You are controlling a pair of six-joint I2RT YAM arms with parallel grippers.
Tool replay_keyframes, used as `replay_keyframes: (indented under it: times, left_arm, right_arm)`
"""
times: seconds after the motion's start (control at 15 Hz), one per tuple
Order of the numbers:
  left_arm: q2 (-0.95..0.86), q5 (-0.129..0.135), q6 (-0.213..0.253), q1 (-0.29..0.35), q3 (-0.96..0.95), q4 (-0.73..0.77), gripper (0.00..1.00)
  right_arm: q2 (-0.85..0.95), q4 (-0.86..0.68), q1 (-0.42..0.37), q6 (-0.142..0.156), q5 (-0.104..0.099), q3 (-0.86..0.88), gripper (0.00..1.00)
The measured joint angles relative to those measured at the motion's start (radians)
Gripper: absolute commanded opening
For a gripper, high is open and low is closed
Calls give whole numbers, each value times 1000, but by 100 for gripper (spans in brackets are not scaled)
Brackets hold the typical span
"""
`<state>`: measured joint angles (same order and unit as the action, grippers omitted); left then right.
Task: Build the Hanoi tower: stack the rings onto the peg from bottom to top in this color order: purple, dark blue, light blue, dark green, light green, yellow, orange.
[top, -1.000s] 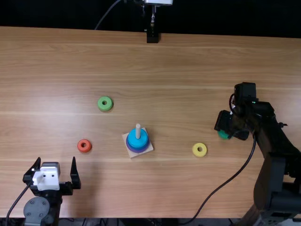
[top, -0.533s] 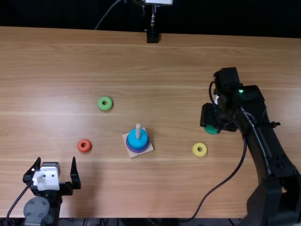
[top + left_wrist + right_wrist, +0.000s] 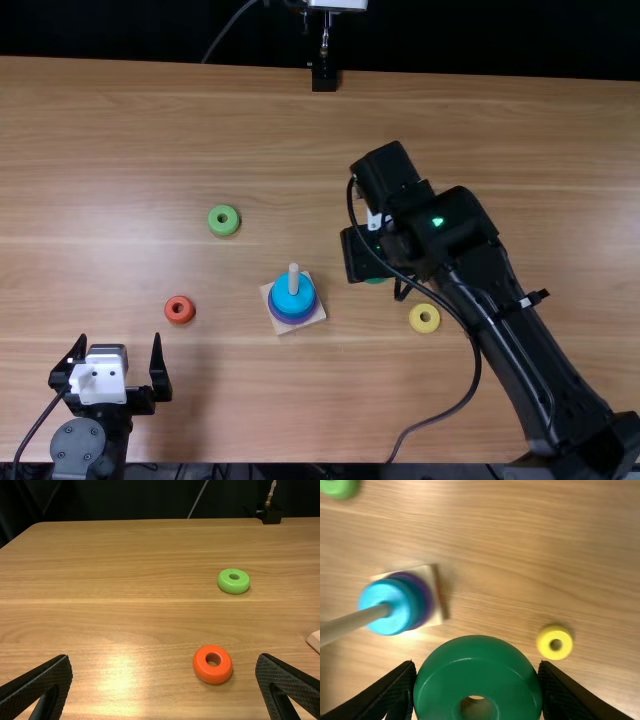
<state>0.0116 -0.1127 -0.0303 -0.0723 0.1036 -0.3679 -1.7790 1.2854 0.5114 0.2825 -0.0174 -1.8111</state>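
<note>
Found right gripper (image 3: 380, 275) closed on dark green ring (image 3: 470, 667), pressing it from two opposite sides. Noted peg (image 3: 293, 278) near and left of that gripper in top view, bearing light blue ring (image 3: 303, 302) above purple ring (image 3: 293, 320). Logged yellow ring (image 3: 416, 312) near its right, toward table's near edge; light green ring (image 3: 214, 226) well apart leftward. Recorded left gripper (image 3: 118, 340) spread wide and empty, with orange ring (image 3: 202, 667) just ahead, slightly right

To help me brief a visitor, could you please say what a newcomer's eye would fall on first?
Probably the dark green ring, looming large in the right gripper in its wrist view. Then the blue and purple stack around the peg, near the top view's middle.
</note>
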Motion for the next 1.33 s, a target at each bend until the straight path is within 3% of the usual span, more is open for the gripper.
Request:
replay_keyframes:
  times: [0.2, 0.53, 1.33]
  left_arm:
    - [0, -1, 0, 0, 0, 0, 100]
    - [0, 0, 0, 0, 0, 0, 100]
    - [0, 0, 0, 0, 0, 0, 100]
  right_arm:
    - [0, 0, 60, 30, 1, -84, 9]
    - [-47, 3, 154, 39, 3, -146, 9]
    - [-160, 48, 203, 42, 3, -246, 9]
